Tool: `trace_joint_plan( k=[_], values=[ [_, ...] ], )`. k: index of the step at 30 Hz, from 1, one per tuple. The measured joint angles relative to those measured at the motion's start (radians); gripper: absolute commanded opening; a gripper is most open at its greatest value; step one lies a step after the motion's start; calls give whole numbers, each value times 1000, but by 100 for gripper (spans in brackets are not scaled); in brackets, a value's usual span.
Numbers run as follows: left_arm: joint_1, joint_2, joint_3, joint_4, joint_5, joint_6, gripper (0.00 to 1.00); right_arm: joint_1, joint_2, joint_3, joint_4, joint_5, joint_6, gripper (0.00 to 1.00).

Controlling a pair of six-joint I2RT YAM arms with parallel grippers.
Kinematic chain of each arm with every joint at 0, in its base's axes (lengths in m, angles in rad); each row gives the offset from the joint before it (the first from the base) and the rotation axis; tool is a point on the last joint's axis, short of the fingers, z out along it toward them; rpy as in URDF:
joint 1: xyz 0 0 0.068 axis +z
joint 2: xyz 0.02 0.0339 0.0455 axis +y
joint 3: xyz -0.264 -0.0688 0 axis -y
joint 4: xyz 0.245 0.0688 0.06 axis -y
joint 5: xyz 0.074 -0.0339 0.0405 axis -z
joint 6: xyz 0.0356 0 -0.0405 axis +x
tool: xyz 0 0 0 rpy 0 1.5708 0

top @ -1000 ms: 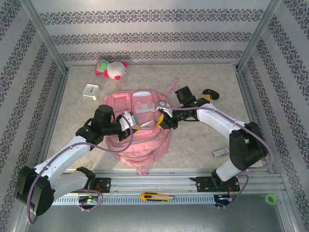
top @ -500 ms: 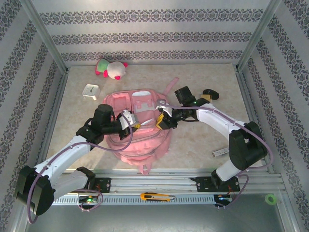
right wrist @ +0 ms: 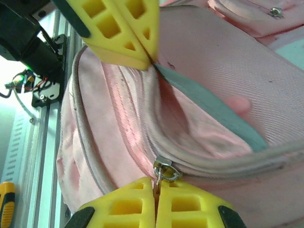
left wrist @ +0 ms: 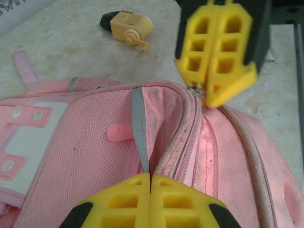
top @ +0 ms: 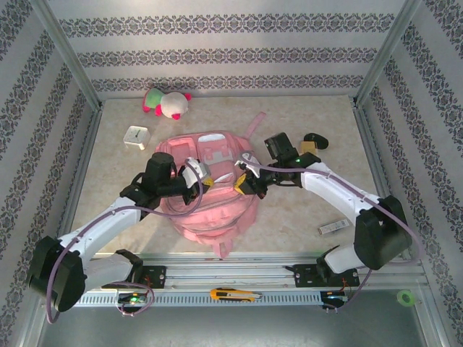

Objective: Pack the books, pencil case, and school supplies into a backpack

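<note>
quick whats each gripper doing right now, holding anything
Left gripper: closed, pinching the grey strip at the backpack opening.
Right gripper: closed on the zipper pull of the backpack.

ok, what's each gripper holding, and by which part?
Left gripper pinches the grey strip on the backpack; right gripper pinches its metal zipper pull.

Lab test cell: aluminium frame point(top: 253, 269), wallpapered panels point(top: 217, 54).
</note>
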Motion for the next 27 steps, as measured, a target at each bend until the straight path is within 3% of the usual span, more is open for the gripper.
trace_joint_plan(
  k=[10, 15, 17, 20, 27],
  values=[
    [-101, 155, 40, 112, -132, -151, 1, 1, -72, -124, 124, 88, 206, 0],
    [-120, 199, 79, 178, -180, -243, 36, -48, -124, -187, 200, 122, 312, 0],
    [-119, 195, 108, 188, -226, -278, 45, -56, -139, -201, 209, 122, 348, 0],
    [-98, 147, 126, 182, -288, -345, 54, -56, -151, -209, 211, 130, 396, 0],
    [18, -19, 124, 14, -428, -540, 55, -41, -157, -210, 211, 169, 484, 0]
  ],
)
